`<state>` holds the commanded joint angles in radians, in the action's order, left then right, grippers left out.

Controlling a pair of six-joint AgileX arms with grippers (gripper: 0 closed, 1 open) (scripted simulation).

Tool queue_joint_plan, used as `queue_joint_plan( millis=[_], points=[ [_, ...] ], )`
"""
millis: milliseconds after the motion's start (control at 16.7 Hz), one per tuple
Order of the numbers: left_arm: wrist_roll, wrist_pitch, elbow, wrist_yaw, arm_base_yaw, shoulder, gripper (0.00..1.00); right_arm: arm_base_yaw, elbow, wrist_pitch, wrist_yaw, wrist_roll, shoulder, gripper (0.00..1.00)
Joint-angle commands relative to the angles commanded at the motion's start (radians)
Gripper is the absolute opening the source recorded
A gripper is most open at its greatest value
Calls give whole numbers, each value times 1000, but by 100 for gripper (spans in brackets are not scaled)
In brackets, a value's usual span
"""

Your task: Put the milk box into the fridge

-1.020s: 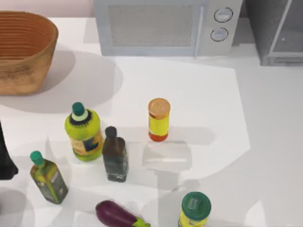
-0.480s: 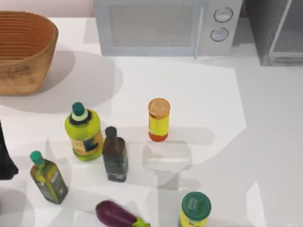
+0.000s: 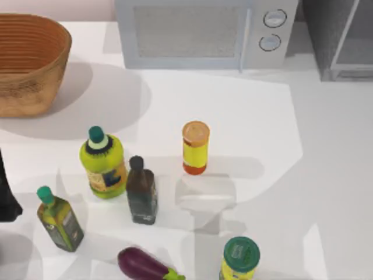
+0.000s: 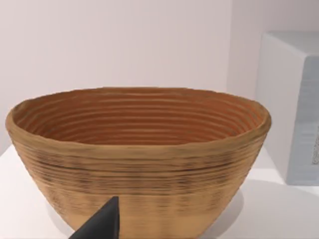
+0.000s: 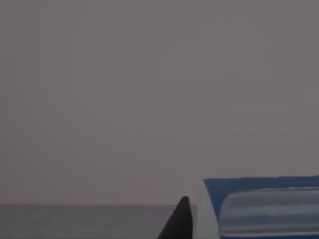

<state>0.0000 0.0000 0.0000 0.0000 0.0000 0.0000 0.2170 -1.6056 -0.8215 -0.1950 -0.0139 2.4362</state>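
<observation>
The milk box [image 5: 264, 209], with its blue top and white side, shows close up in the right wrist view against a plain grey background. My right gripper [image 5: 249, 231] is shut on it, one dark fingertip [image 5: 180, 221] lying against the carton's white edge. The fridge [image 3: 341, 41], dark grey with a lighter framed door, stands at the table's far right corner, partly cut off. My left arm [image 3: 6, 195] stays parked at the table's left edge, facing the basket [image 4: 139, 154].
A woven basket [image 3: 29, 61] sits at the back left and a microwave [image 3: 204, 32] at the back middle. A yellow jar [image 3: 195, 149], a green bottle [image 3: 103, 163], a dark bottle [image 3: 141, 192], an oil bottle [image 3: 58, 219], an eggplant [image 3: 145, 265] and a green-lidded jar [image 3: 240, 259] crowd the front left.
The shadows on the table's right half have shifted a little. Nothing standing on the table has moved, and the left arm has stayed put.
</observation>
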Motion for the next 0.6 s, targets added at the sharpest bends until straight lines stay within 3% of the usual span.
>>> queue_joint_plan(
  millis=[480,600],
  points=[
    [0,0,0,0,0,0,100,0,0,0,0,0,0,98],
    [0,0,0,0,0,0,100,0,0,0,0,0,0,100]
  ],
)
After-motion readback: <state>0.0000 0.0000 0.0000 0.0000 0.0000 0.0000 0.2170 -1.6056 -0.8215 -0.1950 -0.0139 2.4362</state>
